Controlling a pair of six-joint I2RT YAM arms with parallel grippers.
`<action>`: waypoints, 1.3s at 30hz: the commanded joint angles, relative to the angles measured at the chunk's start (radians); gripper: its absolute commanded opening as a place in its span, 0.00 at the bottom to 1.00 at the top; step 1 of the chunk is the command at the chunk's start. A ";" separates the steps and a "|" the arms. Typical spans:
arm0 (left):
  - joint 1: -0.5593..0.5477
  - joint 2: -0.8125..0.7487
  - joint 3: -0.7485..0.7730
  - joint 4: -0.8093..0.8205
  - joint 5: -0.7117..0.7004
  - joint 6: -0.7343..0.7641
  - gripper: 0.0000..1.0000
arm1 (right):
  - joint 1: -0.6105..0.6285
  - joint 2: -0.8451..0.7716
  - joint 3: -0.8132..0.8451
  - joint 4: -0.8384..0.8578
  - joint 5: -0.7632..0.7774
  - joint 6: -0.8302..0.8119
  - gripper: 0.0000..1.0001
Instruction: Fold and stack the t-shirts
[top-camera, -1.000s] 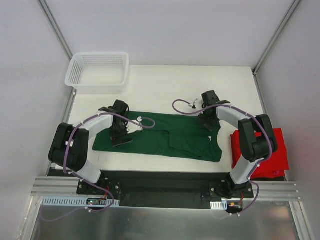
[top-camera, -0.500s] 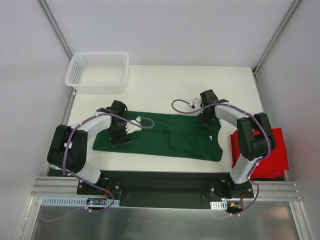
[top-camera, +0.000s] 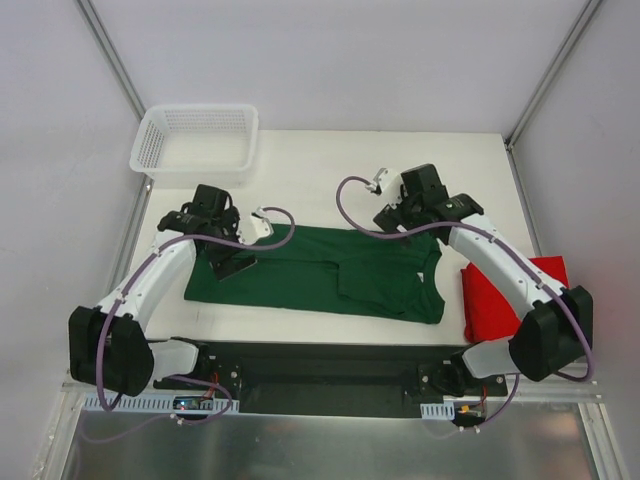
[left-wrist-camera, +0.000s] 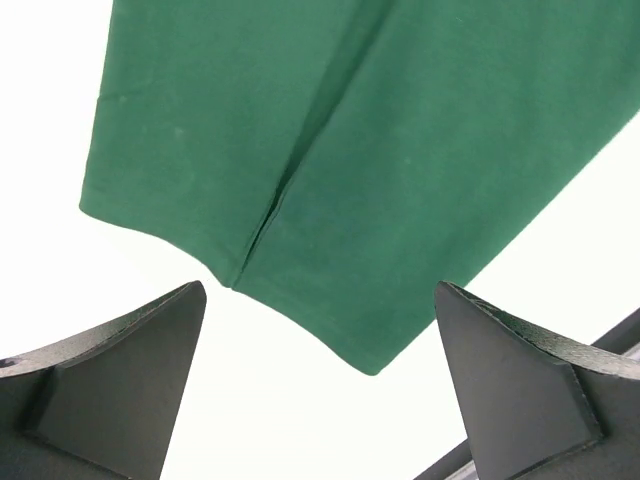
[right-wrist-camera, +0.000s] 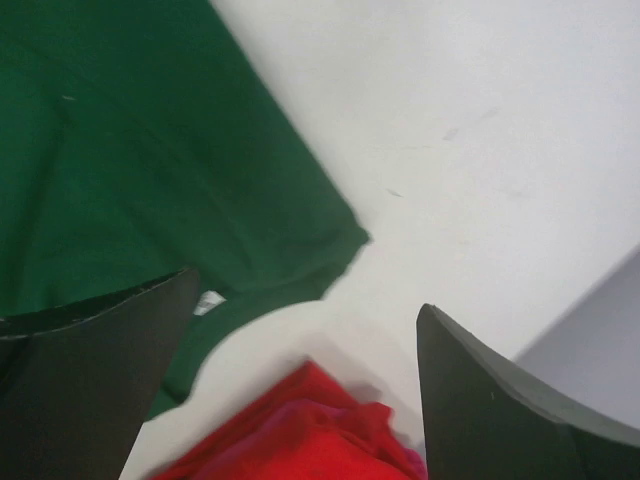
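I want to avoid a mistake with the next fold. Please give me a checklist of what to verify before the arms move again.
1. The left gripper is open and holds nothing: ok.
2. The right gripper is open and holds nothing: ok.
3. The dark green cotton t-shirt lies flat as a long band on the white table: ok.
4. The left gripper is at that shirt's left end: ok.
5. The bright red cotton t-shirt lies apart from the green one, at the table's right near edge: ok.
6. The red one is neatly folded: cannot tell, the right arm hides part of it.
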 joint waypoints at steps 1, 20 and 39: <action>0.077 0.094 0.005 0.008 0.082 -0.077 0.99 | -0.009 0.091 -0.010 -0.113 -0.301 0.129 0.96; 0.195 0.264 -0.144 0.299 0.228 -0.214 0.99 | 0.001 0.260 -0.193 -0.024 -0.424 0.091 0.96; 0.173 0.117 -0.314 0.217 0.075 -0.154 0.99 | -0.055 0.441 0.025 -0.126 -0.317 0.011 0.96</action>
